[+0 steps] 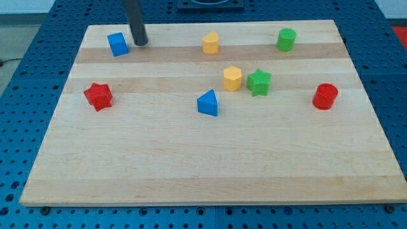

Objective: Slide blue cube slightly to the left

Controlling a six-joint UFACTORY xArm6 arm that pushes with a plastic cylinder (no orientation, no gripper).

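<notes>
The blue cube (117, 44) sits near the board's top left corner. My tip (140, 43) rests on the board just to the right of the blue cube, with a small gap between them. The dark rod rises from there out of the view's top.
On the wooden board (191, 165): a red star (98, 96) at the left, a blue triangular block (208, 103) in the middle, a yellow hexagonal block (233, 78) next to a green star (259, 82), a yellow heart-shaped block, a green cylinder (287, 39), a red cylinder (325, 96).
</notes>
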